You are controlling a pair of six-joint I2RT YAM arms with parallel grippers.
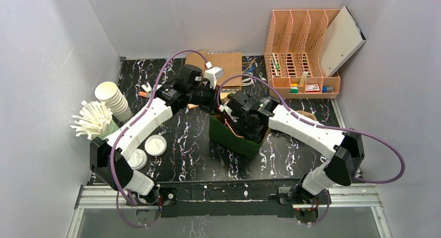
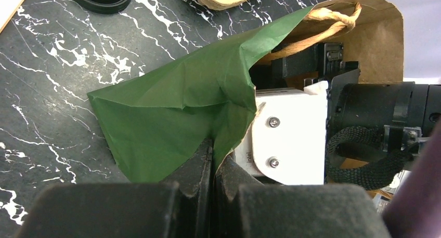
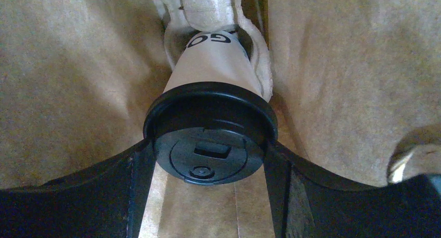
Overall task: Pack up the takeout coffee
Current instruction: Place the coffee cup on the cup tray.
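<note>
While left fingers (image 2: 193,170) pinch the green paper bag (image 2: 166,108), right fingers (image 3: 104,188) clamp the black-lidded paper cup (image 3: 210,134) inside. Next, probably, release it upright.

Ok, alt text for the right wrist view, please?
The right gripper grips a paper cup by its black lid, one finger on either side, seen lid-first inside a brown bag. The cup's base is ringed by a pale moulded pulp holder.

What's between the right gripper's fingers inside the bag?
The lidded coffee cup, its lid rim touched on both sides by the right gripper, inside the paper bag; right wrist view shows it.
</note>
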